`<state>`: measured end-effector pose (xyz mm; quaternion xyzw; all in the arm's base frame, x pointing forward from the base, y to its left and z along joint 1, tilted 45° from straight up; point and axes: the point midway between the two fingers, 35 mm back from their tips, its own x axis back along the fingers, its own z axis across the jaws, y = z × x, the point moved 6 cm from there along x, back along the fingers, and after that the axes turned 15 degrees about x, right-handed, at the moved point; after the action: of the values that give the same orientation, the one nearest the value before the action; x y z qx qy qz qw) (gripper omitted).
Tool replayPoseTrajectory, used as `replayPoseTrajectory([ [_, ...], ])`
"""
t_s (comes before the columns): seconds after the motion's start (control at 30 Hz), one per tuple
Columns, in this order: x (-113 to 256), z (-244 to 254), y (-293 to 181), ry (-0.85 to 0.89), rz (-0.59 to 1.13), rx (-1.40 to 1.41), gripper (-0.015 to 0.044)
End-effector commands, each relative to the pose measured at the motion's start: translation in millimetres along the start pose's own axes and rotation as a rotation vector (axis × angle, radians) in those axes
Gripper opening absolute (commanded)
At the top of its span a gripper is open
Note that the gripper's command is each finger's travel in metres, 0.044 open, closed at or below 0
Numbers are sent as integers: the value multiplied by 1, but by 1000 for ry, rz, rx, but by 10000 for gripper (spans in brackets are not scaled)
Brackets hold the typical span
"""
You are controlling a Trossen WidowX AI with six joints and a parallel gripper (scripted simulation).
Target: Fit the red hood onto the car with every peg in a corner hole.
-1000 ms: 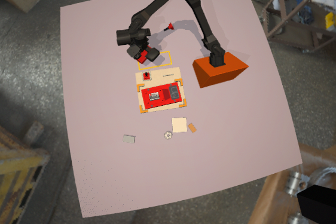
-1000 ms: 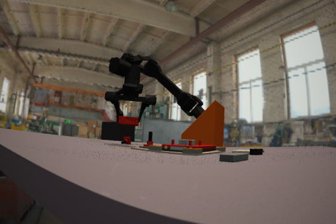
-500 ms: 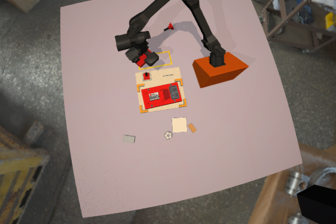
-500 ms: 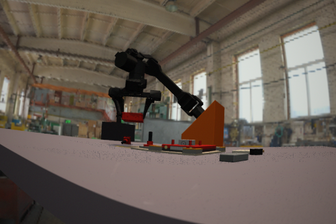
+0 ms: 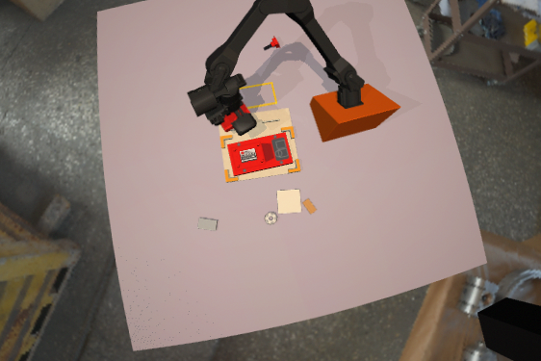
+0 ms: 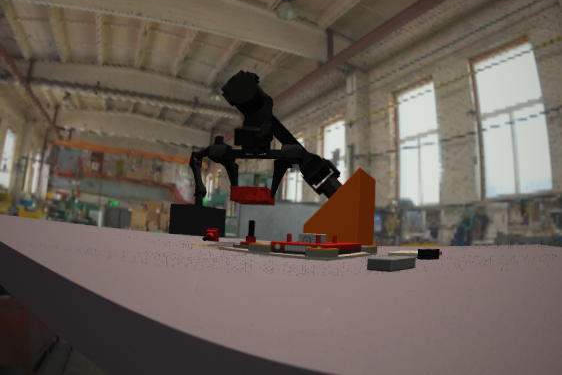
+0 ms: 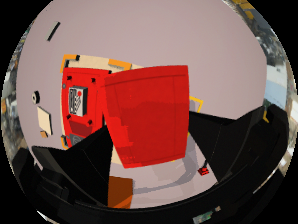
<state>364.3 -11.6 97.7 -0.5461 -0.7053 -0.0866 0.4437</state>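
The red hood (image 5: 228, 122) (image 6: 252, 195) (image 7: 150, 117) is in the air, roughly level, above the back left part of the jig board (image 5: 284, 116). My gripper (image 5: 233, 119) (image 6: 254, 192) (image 7: 148, 121) is shut on it, one finger at each of two opposite sides. The hood is turned at an angle to the red chassis (image 5: 257, 165) (image 6: 347, 246) (image 7: 83, 75). The chassis lies between orange corner brackets, with the grey engine block (image 5: 248, 155) (image 6: 312, 238) (image 7: 78, 101) on its deck. Pegs stand around the engine. The hood's corner holes are hidden.
A red piece with an upright black stem (image 6: 251, 229) stands on the board's back left. A similar red piece (image 5: 274, 42) (image 7: 203, 171) lies farther back. A yellow outline (image 5: 274, 94), cream square (image 5: 289, 201), wheel (image 5: 270, 218), grey block (image 5: 207, 223) and orange arm base (image 5: 332, 120) surround the board.
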Motion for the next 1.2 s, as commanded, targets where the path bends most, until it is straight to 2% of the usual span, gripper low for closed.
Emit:
replayPoseTrajectory([
  [0.0,0,17,11,3,-2,-51,0],
  [0.7,0,112,52,-16,7,-365,0],
  [0.93,-3,114,52,-18,7,-375,0],
  [1.17,-38,111,55,-19,7,-375,0],
])
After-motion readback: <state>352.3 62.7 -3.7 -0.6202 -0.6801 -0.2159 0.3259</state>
